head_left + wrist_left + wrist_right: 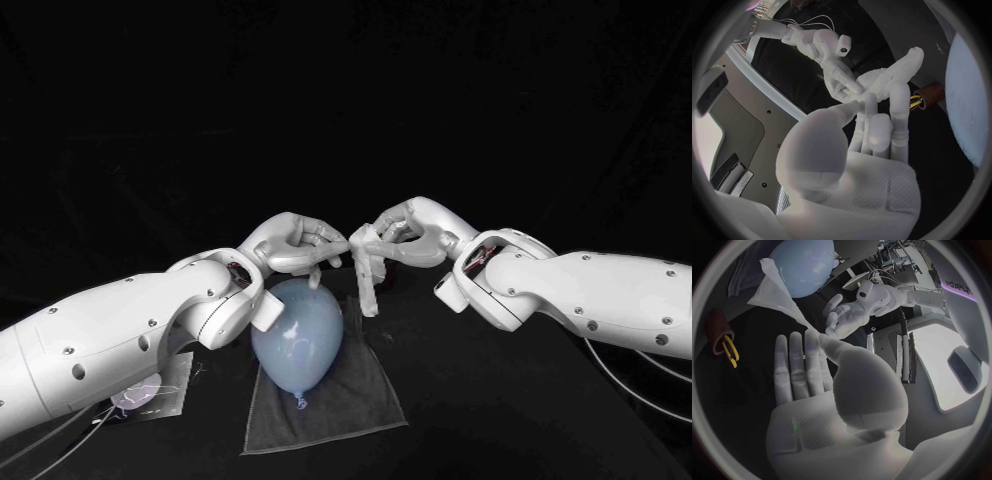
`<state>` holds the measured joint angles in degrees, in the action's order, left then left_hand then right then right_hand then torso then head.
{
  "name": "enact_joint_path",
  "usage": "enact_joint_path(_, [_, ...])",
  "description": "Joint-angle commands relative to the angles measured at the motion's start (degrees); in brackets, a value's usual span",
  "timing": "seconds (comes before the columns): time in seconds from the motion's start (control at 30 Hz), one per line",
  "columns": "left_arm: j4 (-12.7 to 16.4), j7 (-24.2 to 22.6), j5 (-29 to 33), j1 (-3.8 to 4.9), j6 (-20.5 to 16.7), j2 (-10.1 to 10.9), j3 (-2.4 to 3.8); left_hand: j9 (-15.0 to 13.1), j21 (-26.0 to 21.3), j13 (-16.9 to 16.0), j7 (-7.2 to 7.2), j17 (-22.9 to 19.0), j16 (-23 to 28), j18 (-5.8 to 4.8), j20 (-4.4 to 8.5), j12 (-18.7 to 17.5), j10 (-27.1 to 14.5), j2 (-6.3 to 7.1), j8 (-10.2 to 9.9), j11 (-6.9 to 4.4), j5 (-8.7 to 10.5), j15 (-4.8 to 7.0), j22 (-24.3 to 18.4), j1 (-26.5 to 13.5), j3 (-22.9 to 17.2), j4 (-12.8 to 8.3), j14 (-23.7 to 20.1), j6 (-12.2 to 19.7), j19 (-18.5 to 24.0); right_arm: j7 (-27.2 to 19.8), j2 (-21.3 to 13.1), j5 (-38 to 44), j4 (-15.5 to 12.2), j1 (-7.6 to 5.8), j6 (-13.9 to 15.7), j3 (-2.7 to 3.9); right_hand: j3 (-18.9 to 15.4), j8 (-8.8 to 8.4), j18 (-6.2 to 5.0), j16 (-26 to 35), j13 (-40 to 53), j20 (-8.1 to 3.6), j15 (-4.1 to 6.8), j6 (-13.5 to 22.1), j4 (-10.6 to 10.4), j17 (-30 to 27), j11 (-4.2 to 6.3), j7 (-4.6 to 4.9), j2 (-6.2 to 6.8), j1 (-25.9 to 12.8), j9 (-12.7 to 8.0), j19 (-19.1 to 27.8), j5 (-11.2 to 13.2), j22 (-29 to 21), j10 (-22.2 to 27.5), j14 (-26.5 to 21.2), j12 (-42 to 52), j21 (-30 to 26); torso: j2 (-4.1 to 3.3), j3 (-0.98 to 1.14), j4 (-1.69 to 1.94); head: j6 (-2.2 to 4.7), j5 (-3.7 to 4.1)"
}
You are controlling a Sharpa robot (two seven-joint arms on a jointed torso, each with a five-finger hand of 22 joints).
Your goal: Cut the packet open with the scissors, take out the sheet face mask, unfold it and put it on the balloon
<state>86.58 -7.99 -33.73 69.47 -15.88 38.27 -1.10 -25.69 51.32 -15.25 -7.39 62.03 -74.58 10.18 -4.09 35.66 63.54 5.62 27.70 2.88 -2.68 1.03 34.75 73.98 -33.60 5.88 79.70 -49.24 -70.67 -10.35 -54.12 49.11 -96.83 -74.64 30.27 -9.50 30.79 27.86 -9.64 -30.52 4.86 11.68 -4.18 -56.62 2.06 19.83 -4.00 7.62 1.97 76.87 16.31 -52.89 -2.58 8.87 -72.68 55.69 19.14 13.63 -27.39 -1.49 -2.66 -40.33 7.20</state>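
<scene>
Head view: left hand (296, 243) and right hand (411, 232) meet over the middle of the black table (548, 420). Fingers of both are curled in on the top of the white sheet face mask (368, 285), which hangs between them as a crumpled strip. Its lower end is just beside the far end of the pale blue oval balloon (300, 340). The balloon lies on a grey rectangular cloth (353, 405) near the table's near edge, knot toward that edge. By the near left corner a pale flat item (144, 393) sticks out from under the left arm – likely the packet, mostly hidden.

Left wrist view: left hand (870, 135) has its fingers stretched up and close together, tips on the bunched mask (895, 77). The right hand (832, 60) grips the same bunch from the other side. The balloon (970, 100) is near, and a brown object with yellow loops (926, 97) lies on the table between mask and balloon.

Right wrist view: right hand (811, 375) pinches the mask's (776, 290) narrow end between thumb and fingertips – the other fingers are straight. The mask widens toward the balloon (804, 260). The left hand (851, 315) touches it just beside the pinch.
</scene>
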Motion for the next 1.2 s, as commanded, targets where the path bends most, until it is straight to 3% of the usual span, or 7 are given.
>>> enact_joint_path(0.03, [0.08,3.73,0.78,0.01,-2.19,-0.49,0.05,0.16,1.9,-0.64,-0.2,0.82,-0.72,-1.13,0.04,0.38,0.68,-0.1,-1.07,0.11,-0.1,-0.02,1.99,-1.24,0.31,1.82,0.48,-0.36,-0.15,-0.28,-0.06,2.18,-0.53,-0.04,0.96,0.07,0.09,0.2,-0.75,0.27,-0.03,0.06,0.07,-0.13,0.16,-0.1,0.0,-0.34,0.0,-0.35,1.75,0.47,-0.19,0.06,-0.04,0.36,-0.26,0.39,0.03,-0.03,0.02,0.07,-0.11])
enact_joint_path(0.33, [-0.15,5.06,1.83,0.01,-2.76,-1.18,0.06,0.51,3.43,-1.53,-1.14,0.85,-0.84,-1.26,-0.31,0.5,0.3,0.5,-3.71,0.84,-0.11,-0.57,3.47,-3.3,2.03,4.96,0.39,1.19,0.47,-0.63,-0.02,2.41,-1.23,-0.01,0.1,0.07,0.22,0.19,-0.72,0.4,-0.06,0.11,0.01,-0.02,0.26,-0.14,-0.06,-0.29,0.0,-0.5,1.77,0.62,-0.19,0.1,0.05,0.29,-0.38,0.42,0.01,-0.07,0.05,0.17,-0.2])
enact_joint_path(0.6, [-0.36,5.03,2.06,0.01,-2.65,-1.54,0.06,1.04,4.04,-2.21,-1.85,0.71,-0.81,-1.23,-0.76,0.68,-0.26,0.97,-5.84,1.38,-0.1,-1.03,3.99,-3.07,3.32,5.95,0.2,2.62,1.06,-0.64,0.23,2.21,-1.63,0.01,-0.96,0.06,0.32,0.18,-0.69,0.53,-0.1,0.17,-0.06,0.1,0.32,-0.18,-0.13,-0.23,-0.03,-0.7,1.78,0.8,-0.19,0.14,0.15,0.19,-0.51,0.42,-0.01,-0.08,0.07,0.08,-0.28])
enact_joint_path(0.93, [-0.02,3.45,2.76,0.01,-0.12,-1.58,0.06,1.5,4.5,-2.79,-2.2,0.84,-0.96,-1.19,-1.13,0.87,-0.54,1.22,-7.32,1.74,-0.09,-1.36,4.35,-3.19,4.97,7.17,0.12,2.86,1.57,-0.46,0.68,1.48,-1.47,0.03,-1.58,0.06,0.4,0.17,-0.69,0.62,-0.12,0.21,-0.11,0.19,0.34,-0.21,-0.18,-0.19,-0.1,-0.83,1.8,0.92,-0.19,0.16,0.21,0.13,-0.6,0.42,0.03,-0.09,0.05,0.0,-0.22])
enact_joint_path(1.2, [0.29,1.98,3.27,0.01,1.8,-1.42,0.06,1.88,4.61,-3.32,-2.24,0.7,-0.94,-1.07,-1.46,0.81,-1.02,1.53,-8.53,1.95,-0.09,-1.6,4.3,-4.12,8.12,9.71,-0.25,2.4,2.44,-0.23,0.87,1.36,-1.16,0.04,-1.32,0.06,0.43,0.17,-0.69,0.63,-0.12,0.22,-0.11,0.2,0.35,-0.21,-0.18,-0.18,-0.13,-0.86,1.8,0.94,-0.19,0.17,0.2,0.13,-0.61,0.43,0.0,-0.04,0.04,0.01,-0.13])
